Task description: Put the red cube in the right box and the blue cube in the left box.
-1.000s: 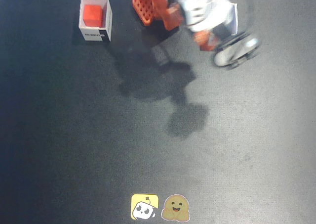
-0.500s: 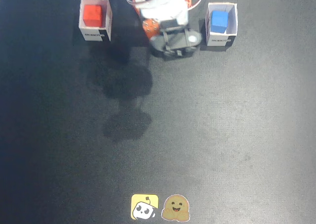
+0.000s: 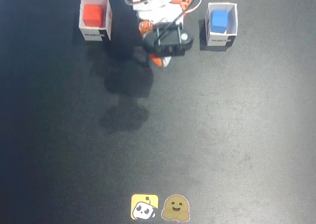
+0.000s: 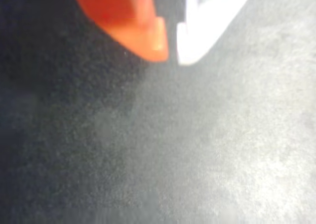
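In the fixed view the red cube (image 3: pixel 92 14) lies inside the white box (image 3: pixel 95 32) at the upper left. The blue cube (image 3: pixel 219 20) lies inside the other white box (image 3: pixel 221 38) at the upper right. My gripper (image 3: pixel 160 61) hangs folded near the arm's base between the two boxes, holding nothing. In the wrist view the gripper (image 4: pixel 172 48) enters from the top, its orange finger (image 4: pixel 143 31) and white finger (image 4: pixel 197 41) nearly touching, with only dark mat below. Neither cube nor box shows in the wrist view.
The arm's base (image 3: pixel 158 4) stands at the top middle of the black mat (image 3: pixel 197 125). Two stickers, a yellow one (image 3: pixel 144 207) and a brown one (image 3: pixel 176 208), lie at the mat's bottom edge.
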You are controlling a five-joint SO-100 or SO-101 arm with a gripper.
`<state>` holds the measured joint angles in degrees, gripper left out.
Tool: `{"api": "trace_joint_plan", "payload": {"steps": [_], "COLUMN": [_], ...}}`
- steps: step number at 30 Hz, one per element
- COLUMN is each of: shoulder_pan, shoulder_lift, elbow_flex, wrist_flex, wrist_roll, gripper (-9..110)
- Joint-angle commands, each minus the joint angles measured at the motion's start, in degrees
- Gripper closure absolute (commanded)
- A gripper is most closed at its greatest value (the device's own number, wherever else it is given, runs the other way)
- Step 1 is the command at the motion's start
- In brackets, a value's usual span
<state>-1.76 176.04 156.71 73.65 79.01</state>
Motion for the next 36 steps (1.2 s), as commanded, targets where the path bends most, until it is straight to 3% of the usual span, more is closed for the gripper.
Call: {"api": "trace_joint_plan", "payload": {"steps": [1, 10, 18, 36], "shoulder_pan": [0.70, 3.52, 9.05, 8.70], "shoulder_lift": [1.14, 1.14, 0.97, 1.05], "elbow_flex": [1.85, 7.82, 7.91, 7.91], "wrist_flex": [-2.64, -2.02, -1.58, -1.32], "wrist_roll": [0.62, 3.96, -1.67, 5.89], "gripper": [101, 101, 101, 101]}}
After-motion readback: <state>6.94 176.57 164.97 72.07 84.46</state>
